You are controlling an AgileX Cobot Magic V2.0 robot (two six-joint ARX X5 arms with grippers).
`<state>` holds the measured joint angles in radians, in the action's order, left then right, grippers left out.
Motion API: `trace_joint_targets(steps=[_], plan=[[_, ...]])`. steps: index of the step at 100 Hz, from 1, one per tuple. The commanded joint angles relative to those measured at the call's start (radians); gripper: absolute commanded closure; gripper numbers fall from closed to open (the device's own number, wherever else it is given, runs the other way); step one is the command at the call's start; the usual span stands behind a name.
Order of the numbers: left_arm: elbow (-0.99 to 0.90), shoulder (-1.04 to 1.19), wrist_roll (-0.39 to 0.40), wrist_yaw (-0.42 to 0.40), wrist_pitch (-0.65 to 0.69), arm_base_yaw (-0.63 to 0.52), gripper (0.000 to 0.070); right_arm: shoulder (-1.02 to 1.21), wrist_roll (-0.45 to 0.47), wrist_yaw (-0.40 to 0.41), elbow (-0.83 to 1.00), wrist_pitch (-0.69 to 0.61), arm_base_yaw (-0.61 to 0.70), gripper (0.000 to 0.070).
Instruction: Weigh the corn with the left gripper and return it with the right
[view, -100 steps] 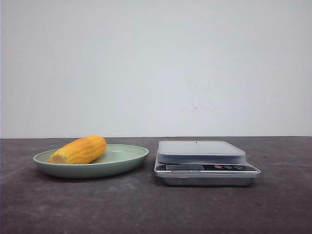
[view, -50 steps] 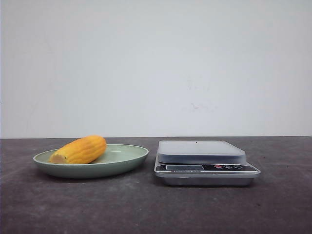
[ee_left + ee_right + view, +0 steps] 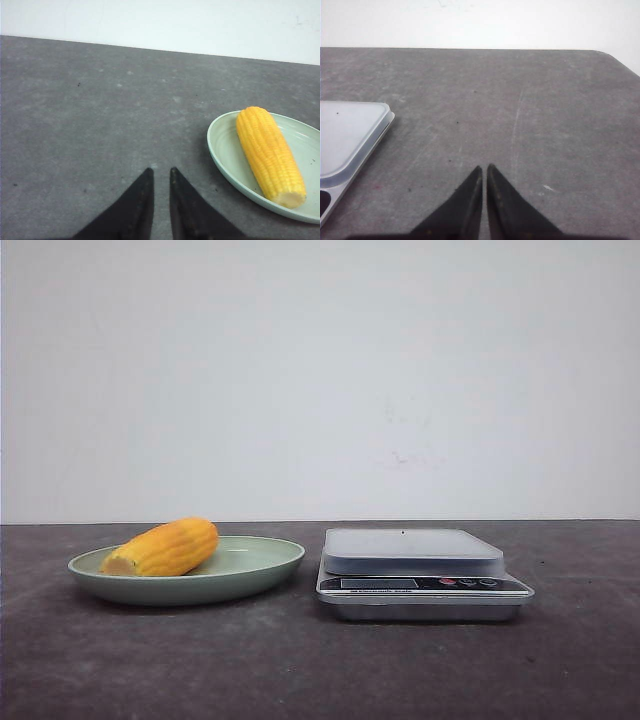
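The corn [image 3: 163, 547] is a stubby yellow-orange cob lying on a pale green plate [image 3: 250, 572] at the left of the dark table. The left wrist view shows the corn [image 3: 270, 155] on the plate [image 3: 225, 155], its paler cut end toward the camera. My left gripper [image 3: 160, 172] hovers over bare table beside the plate, empty, jaws nearly together with a narrow gap. My right gripper [image 3: 484, 168] is shut and empty over bare table, to the right of the scale [image 3: 345, 137]. Neither gripper shows in the front view.
A silver kitchen scale [image 3: 420, 570] with a pale weighing platform stands right of the plate, a small gap between them. A white wall closes the back. The table's rounded far right corner [image 3: 615, 56] shows in the right wrist view.
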<state>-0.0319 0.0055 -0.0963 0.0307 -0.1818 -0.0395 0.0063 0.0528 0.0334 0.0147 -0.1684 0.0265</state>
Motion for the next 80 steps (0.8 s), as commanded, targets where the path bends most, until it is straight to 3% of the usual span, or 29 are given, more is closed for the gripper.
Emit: trace_joint_targets(steps=[1,80], plan=[[0.017,0.000,0.005,0.003,-0.006,0.000,0.0678,-0.002,0.024,0.005,-0.004,0.007,0.003,0.0689],[0.017,0.000,-0.011,-0.035,-0.011,0.000,0.0690,-0.002,0.026,-0.005,-0.004,-0.008,0.003,0.0689]])
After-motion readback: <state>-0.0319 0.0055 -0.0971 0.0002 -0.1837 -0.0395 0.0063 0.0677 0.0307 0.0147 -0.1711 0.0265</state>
